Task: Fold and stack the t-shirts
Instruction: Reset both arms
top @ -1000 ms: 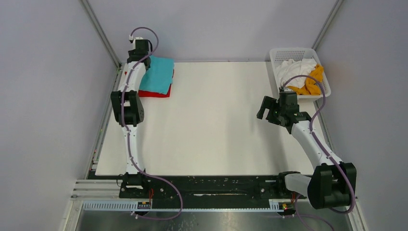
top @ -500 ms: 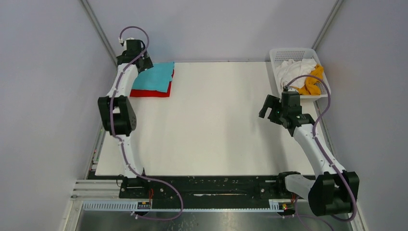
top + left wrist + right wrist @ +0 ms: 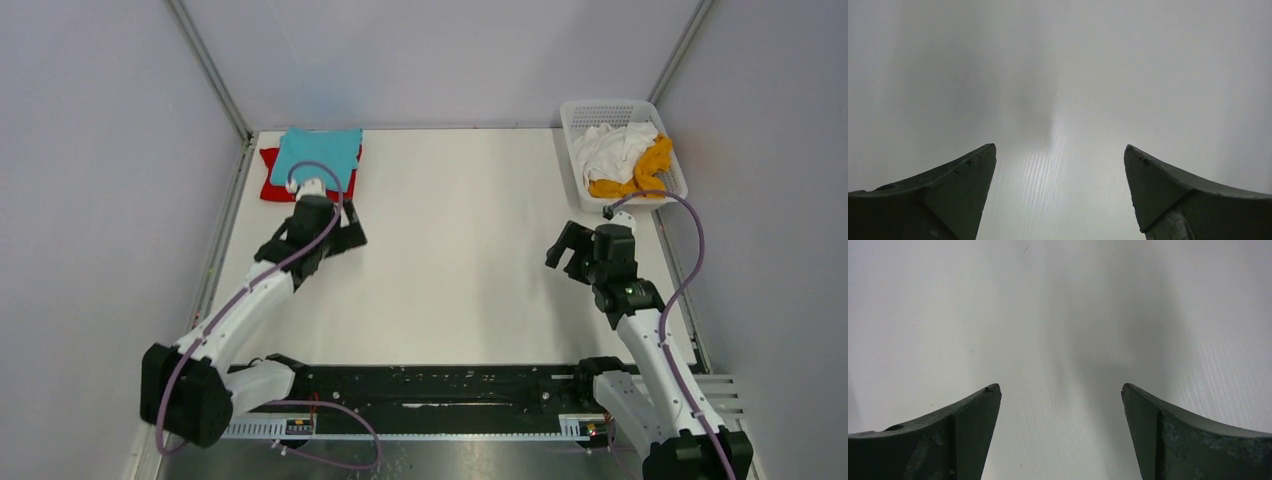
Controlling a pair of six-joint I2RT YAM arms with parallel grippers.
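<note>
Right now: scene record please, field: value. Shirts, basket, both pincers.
stack: turquoise t-shirt folded, lying on red t-shirt, far-left corner of table
basket: far-right corner; holds white t-shirt and mustard t-shirt, both crumpled
left pincer: open, empty, over table just short of the stack
right pincer: open, empty, over table short of the basket
left to do: white and mustard shirts unfolded

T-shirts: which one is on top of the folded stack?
The turquoise-blue t-shirt, folded flat over the red t-shirt in the far left corner. The white t-shirt and mustard-yellow t-shirt lie crumpled in the basket.
</note>
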